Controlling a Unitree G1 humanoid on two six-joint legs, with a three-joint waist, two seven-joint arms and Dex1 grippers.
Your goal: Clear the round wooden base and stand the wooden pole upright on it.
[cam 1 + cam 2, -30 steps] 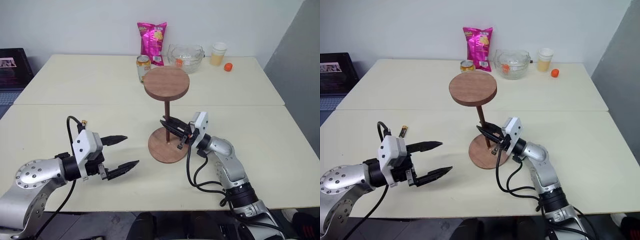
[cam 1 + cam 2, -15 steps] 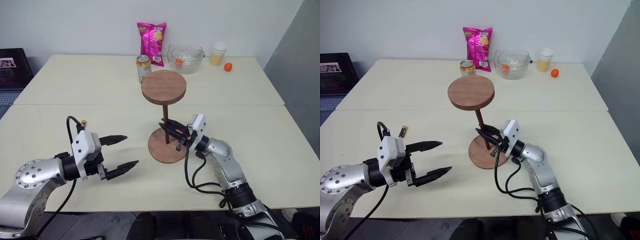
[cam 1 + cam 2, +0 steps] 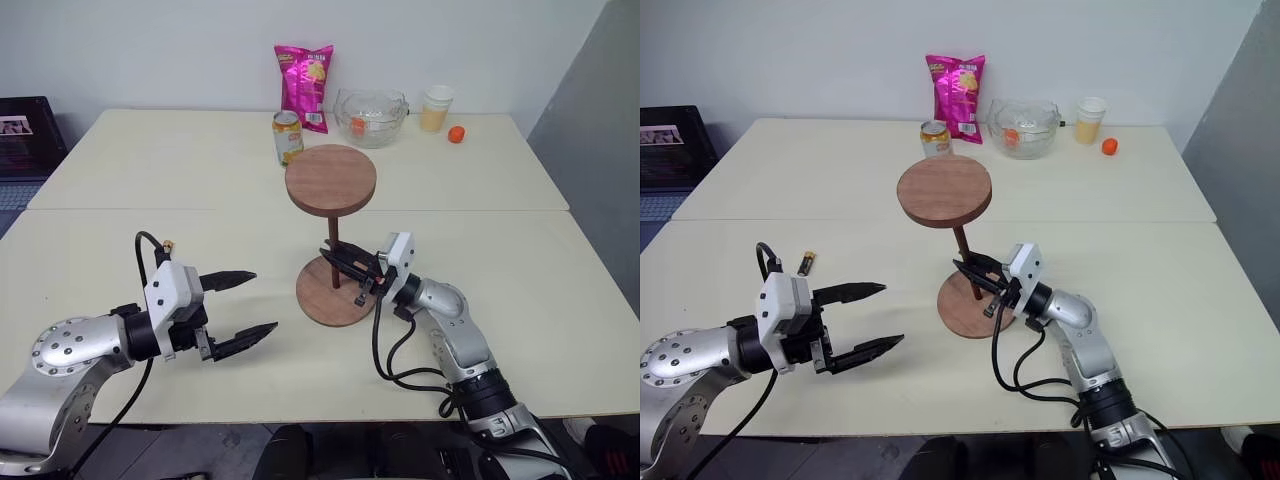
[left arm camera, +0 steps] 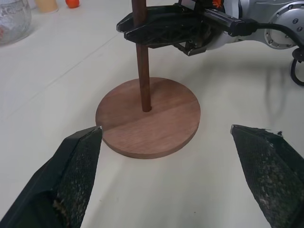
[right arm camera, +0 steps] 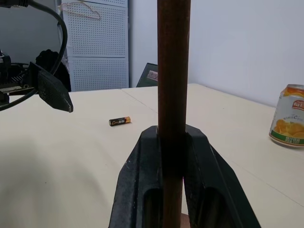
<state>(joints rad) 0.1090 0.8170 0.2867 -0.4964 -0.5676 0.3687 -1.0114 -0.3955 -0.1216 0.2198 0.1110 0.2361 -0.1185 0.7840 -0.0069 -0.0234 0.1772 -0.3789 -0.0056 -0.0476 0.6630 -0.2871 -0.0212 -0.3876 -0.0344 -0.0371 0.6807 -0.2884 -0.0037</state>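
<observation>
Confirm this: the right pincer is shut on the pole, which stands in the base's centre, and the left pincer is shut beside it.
One thing is wrong: the left pincer is open, holding nothing, as the left eye view shows. The rest holds: the right pincer is shut on the pole, which stands in the centre of the base.

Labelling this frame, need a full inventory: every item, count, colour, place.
round wooden base: 1, reddish-brown, near table, centre
wooden pole: 1, dark brown, upright on base, disc end up
can: 1, orange-yellow, far table
snack bag: 1, pink, behind can
glass bowl: 1, clear, far table
cup: 1, yellowish, beside bowl
cap: 1, orange, near cup
battery: 1, dark, near left arm
tables: 2, cream, pushed together
left end effector: black fingers, open, clear of base
right end effector: black fingers, shut on pole
</observation>
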